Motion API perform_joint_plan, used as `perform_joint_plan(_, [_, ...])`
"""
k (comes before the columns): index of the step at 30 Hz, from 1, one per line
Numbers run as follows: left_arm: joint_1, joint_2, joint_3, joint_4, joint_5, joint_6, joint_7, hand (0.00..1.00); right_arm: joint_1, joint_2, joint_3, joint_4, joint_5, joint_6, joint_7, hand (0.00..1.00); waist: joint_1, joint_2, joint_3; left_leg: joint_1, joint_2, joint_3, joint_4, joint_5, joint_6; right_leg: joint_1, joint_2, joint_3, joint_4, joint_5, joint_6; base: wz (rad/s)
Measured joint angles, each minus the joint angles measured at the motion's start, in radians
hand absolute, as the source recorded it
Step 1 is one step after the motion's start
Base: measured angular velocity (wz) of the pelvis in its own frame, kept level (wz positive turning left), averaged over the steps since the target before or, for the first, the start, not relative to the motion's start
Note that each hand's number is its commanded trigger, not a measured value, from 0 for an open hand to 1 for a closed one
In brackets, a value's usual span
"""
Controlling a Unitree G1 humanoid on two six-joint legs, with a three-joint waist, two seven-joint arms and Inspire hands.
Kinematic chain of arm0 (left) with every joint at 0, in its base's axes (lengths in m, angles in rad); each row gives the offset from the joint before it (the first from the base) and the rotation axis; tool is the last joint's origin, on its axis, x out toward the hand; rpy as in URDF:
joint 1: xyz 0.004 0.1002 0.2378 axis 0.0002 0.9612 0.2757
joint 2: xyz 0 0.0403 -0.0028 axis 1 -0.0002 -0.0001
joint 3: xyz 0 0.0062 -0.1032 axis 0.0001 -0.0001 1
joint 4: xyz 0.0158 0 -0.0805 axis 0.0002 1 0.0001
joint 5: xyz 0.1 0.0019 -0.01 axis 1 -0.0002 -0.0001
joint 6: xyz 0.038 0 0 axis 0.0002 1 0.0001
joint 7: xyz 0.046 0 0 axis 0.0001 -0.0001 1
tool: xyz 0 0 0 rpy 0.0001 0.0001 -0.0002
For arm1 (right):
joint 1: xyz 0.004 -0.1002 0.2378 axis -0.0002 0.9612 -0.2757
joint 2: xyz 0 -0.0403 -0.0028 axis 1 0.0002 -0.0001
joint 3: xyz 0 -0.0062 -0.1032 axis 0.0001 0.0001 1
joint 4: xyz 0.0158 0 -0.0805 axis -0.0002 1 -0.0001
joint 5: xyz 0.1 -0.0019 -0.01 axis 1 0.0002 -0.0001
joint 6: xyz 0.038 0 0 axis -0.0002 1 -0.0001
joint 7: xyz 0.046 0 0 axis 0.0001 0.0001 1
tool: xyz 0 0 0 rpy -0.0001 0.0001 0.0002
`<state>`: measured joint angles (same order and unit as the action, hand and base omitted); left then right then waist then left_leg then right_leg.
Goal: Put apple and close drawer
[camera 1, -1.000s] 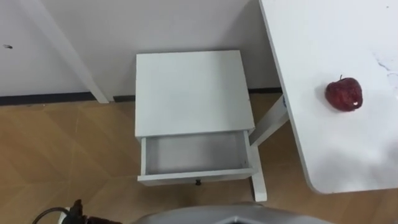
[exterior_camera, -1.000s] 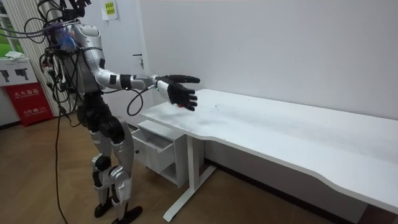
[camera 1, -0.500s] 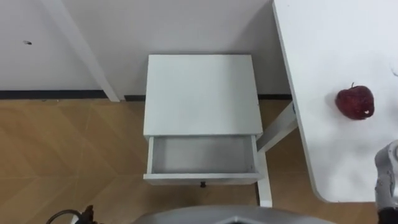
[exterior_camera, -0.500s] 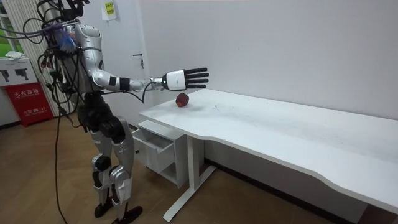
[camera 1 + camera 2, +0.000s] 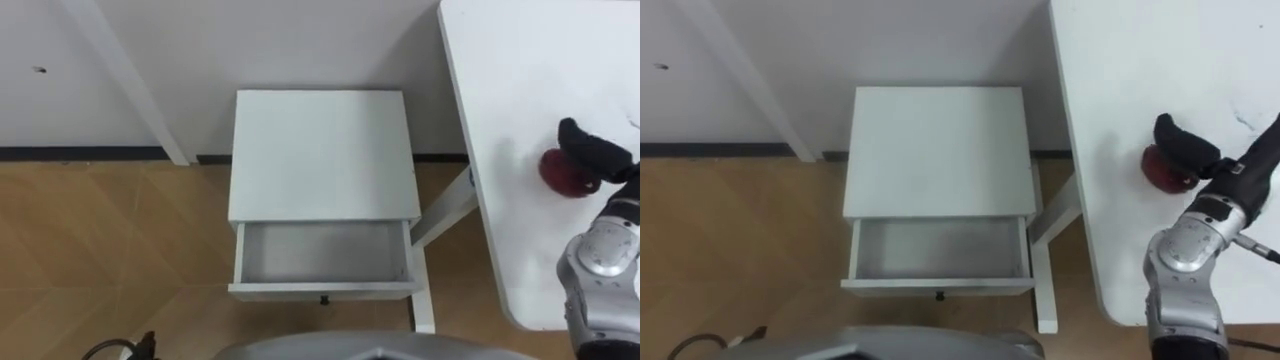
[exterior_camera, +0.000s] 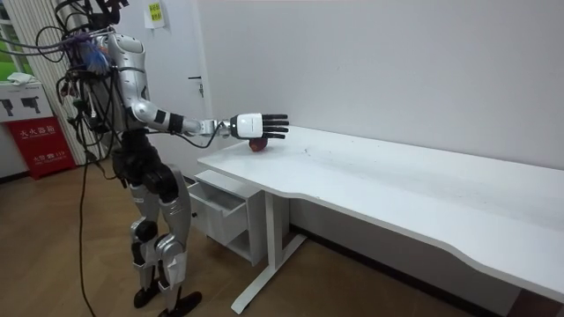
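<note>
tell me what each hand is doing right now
right hand: open, held over the apple
left hand: cannot be told

Matt white drawer [image 5: 322, 250], wooden floor [image 5: 100, 230]

Drawer [image 5: 322, 252] open, top access free; desk leg [image 5: 446, 205] close at its right.

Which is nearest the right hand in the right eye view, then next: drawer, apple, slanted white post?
1. apple, at the right hand, on the desk.
2. drawer, open, lower left.
3. slanted white post, far upper left.
</note>
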<state>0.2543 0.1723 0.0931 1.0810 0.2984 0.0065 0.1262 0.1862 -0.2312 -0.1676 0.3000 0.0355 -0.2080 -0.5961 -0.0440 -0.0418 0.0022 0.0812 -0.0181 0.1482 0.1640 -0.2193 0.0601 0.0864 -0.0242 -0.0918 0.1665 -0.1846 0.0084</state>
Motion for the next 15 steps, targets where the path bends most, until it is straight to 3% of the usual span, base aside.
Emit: perform_joint_plan(15, [0.026,0.0,0.0,0.016,0.009,0.0,-0.001,0.0,0.001,0.005,0.022,0.084,-0.049,0.008,0.056,0.0,-0.002,0.005,-0.0031,0.001,0.001,0.002,0.006,0.0,0.0,0.005,0.0,0.001,0.003,0.001,-0.001,0.0])
